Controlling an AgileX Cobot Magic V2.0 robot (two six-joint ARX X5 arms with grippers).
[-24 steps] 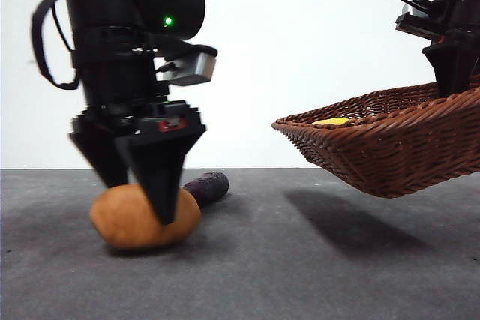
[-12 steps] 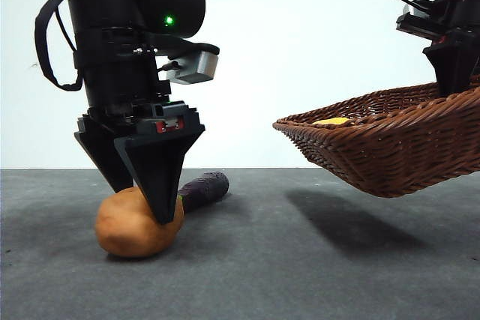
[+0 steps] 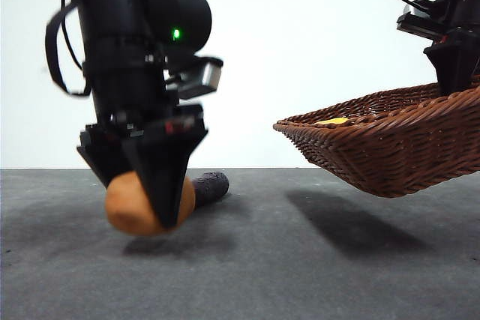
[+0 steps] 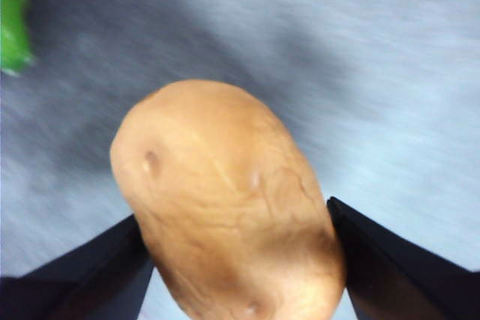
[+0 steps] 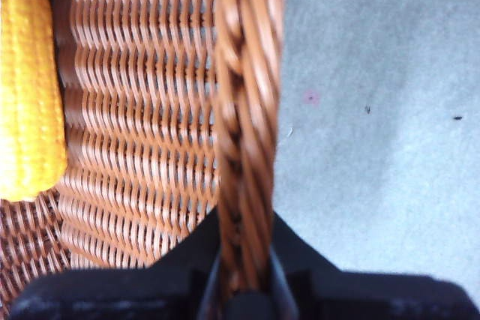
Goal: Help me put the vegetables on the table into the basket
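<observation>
Front view first, nearest thing first: my left gripper (image 3: 161,211) has its two black jaws clamped on either side of the potato (image 3: 142,204), and the potato hangs just clear of the table (image 3: 247,275), with a shadow under it and a thin gap showing between the two. My left wrist view agrees: the potato (image 4: 229,204) fills the space between the jaws, one pressed to each flank, and the blurred grey surface lies beneath it. So I judge this vegetable picked up but not yet delivered.

Just behind the potato, the dark purple eggplant (image 3: 208,186) lies on the table, mostly hidden by my gripper. A green patch at the corner of the left wrist view may be its stem, though I cannot be sure. Nothing is holding it, so it is still to do.

Farther across, my right gripper (image 3: 456,65) pinches the braided rim of the basket (image 3: 390,151) and holds the whole thing tilted in the air, well apart from the potato, its shadow falling on the table below. In my right wrist view the jaws are closed onto that rim (image 5: 244,148), and the corn cob (image 5: 28,88) rests inside on the woven floor. A sliver of yellow (image 3: 331,121) also peeps over the rim from the front.

By my count, one of three vegetables is in, one is in my grasp and needs carrying over to the basket, and one waits on the table.
</observation>
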